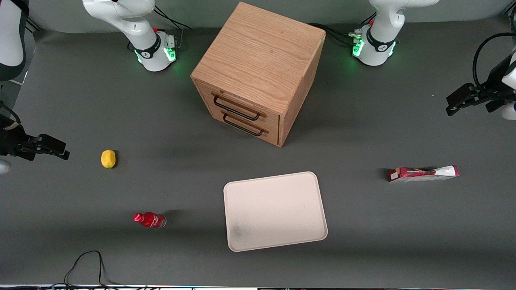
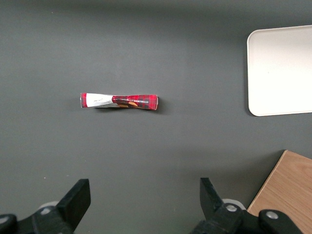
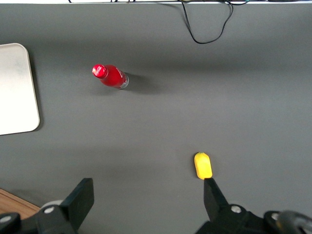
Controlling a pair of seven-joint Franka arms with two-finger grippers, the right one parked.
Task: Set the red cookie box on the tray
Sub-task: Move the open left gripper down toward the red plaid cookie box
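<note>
The red cookie box (image 1: 423, 173) lies flat on the grey table toward the working arm's end, long and thin, red with a white end; it also shows in the left wrist view (image 2: 119, 101). The cream tray (image 1: 275, 210) lies near the table's middle, nearer the front camera than the wooden cabinet, with nothing on it; its corner shows in the left wrist view (image 2: 280, 70). My left gripper (image 1: 459, 100) hangs high above the table, farther from the front camera than the box and apart from it. It is open and empty (image 2: 145, 195).
A wooden two-drawer cabinet (image 1: 258, 72) stands farther from the front camera than the tray. A small red bottle (image 1: 150, 220) and a yellow lemon (image 1: 108, 158) lie toward the parked arm's end. A black cable (image 1: 84, 266) loops at the table's near edge.
</note>
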